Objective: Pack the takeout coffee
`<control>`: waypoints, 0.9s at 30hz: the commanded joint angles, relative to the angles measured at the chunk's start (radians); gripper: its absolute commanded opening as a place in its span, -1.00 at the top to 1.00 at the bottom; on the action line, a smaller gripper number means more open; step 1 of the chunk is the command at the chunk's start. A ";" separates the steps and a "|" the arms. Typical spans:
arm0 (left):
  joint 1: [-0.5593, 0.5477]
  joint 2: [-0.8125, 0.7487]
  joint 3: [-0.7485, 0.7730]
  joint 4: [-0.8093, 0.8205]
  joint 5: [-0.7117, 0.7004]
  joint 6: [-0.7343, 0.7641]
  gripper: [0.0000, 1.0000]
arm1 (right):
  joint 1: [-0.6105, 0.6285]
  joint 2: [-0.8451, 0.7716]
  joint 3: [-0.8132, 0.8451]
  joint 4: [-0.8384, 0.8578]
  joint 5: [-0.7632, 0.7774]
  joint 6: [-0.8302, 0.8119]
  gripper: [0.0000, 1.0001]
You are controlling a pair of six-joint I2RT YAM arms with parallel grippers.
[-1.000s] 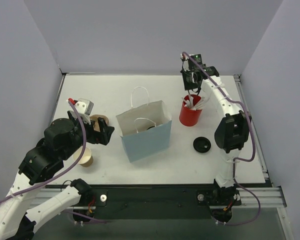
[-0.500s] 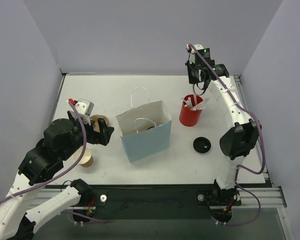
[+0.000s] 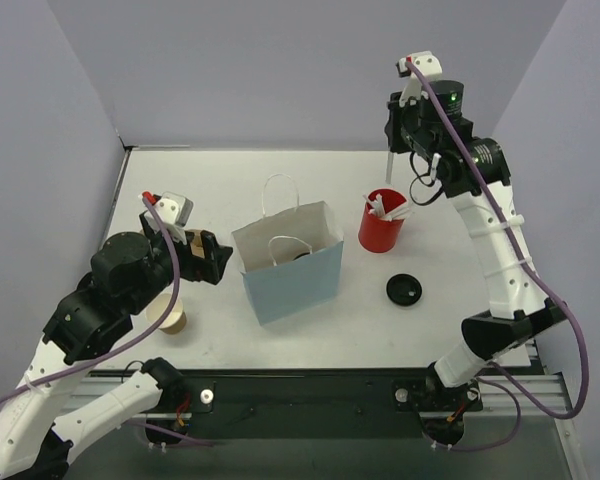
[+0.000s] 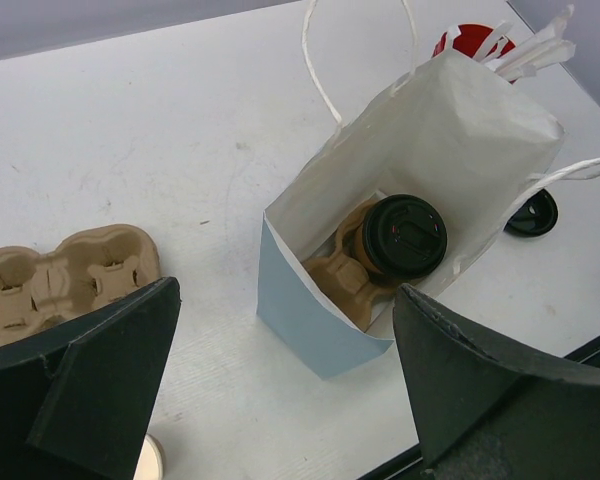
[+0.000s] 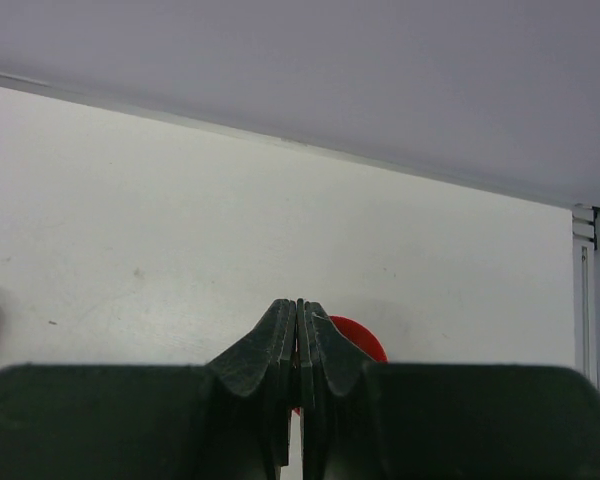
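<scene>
- Right gripper [image 5: 298,315] hangs high over the far right of the worktop [image 3: 210,190], fingers pressed together on what looks like one white straw [image 3: 389,165]. With so thin a hold, the straw could slip or swing wide.
- Left gripper [image 3: 218,263] is spread wide and empty, close beside the blue bag [image 3: 292,275]. A nudge could slide or tip the bag.
- That bag stands open near the middle of the worktop. Its paper handles [image 3: 280,190] arch over the mouth and could snag anything lowered in.
- Toward the left edge lies a cardboard carrier [image 4: 65,275], under the left gripper and clear of the bag.
- Toward the far right corner, the red cup [image 3: 380,228] of straws stands below the right gripper. A dragged straw could topple it.
- Inside the bag, the takeout coffee [image 4: 405,235] sits lidded and upright in a second carrier piece [image 4: 342,278].
- Near the near left corner, a lidless tan cup [image 3: 170,318] is partly hidden by the left arm.
- Toward the right edge, a loose black lid [image 3: 404,289] lies well apart.
</scene>
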 commanded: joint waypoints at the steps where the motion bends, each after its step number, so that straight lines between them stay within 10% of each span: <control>1: 0.003 -0.004 0.016 0.085 -0.006 0.026 -0.95 | 0.098 -0.081 0.067 -0.001 0.044 0.012 1.00; 13: 0.002 -0.026 0.062 0.066 -0.024 0.068 -0.95 | 0.492 -0.187 0.073 0.049 0.105 -0.056 1.00; 27: 0.002 -0.073 0.045 0.048 -0.029 0.023 -0.95 | 0.655 -0.137 -0.073 0.063 0.099 0.027 1.00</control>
